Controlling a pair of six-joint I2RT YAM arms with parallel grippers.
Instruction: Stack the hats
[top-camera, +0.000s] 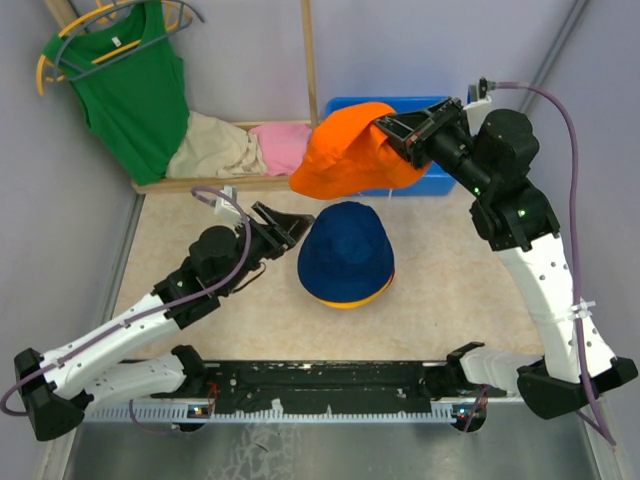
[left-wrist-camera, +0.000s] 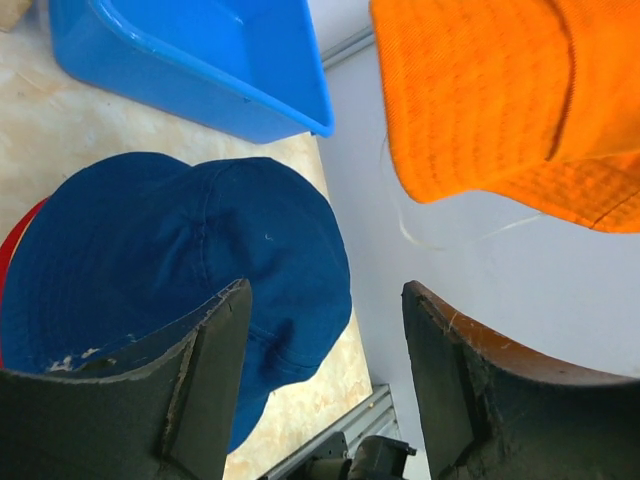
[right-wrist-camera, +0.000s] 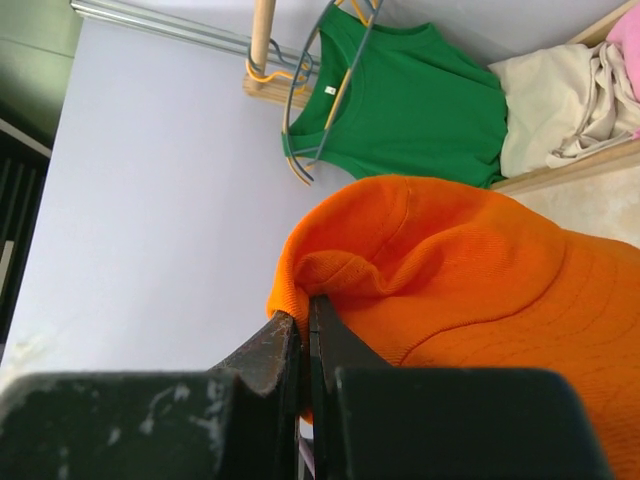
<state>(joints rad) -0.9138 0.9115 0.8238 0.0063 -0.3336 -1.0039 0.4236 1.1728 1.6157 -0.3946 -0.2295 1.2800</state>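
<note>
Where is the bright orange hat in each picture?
Top external: the orange hat hangs near the back middle, pinched by the right gripper.
Left wrist: upper right corner, up and right of the navy hat.
Right wrist: lower right, filling much of the picture, its edge in the shut gripper.
Shared landmark: the navy hat shows in the top and left wrist views; besides the orange hat, the table top and pale walls show in all three.

Orange hat, navy hat
</note>
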